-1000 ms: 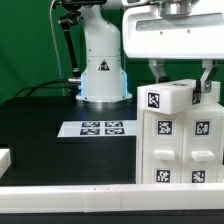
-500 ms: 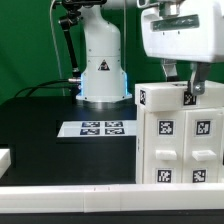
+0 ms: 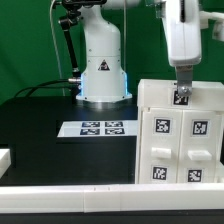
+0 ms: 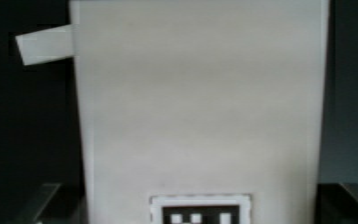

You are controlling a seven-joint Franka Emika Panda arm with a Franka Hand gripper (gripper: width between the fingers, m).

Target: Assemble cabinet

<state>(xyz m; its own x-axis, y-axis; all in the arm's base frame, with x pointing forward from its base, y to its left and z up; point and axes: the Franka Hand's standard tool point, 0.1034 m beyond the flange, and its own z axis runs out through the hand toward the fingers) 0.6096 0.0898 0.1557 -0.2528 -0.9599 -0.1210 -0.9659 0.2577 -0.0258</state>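
Directly below the gripper (image 3: 181, 88) stands the cabinet (image 3: 180, 140), the biggest white piece on the black table (image 3: 40, 130), at the exterior view's right, its front set with two tall flat doors that carry black-and-white square markers. Behind it and off to the exterior view's left of the tool rises the arm's white base (image 3: 102, 60), with dark cables beside it. Farther down on that same side, well apart from the gripper, the marker board (image 3: 96, 128) lies flat on the table. A low white rail (image 3: 70, 195) runs along the near table edge, below and in front of everything. The tool itself hangs straight down from the white wrist housing, its tips at the cabinet's top edge where a long tagged block (image 3: 181, 97) sits. In the wrist view the cabinet (image 4: 194, 100) fills almost the whole picture as a tall white face, with a marker (image 4: 201, 212) at one end and a small white tab (image 4: 48, 45) sticking out at a corner. The fingers are clamped on the tagged block.
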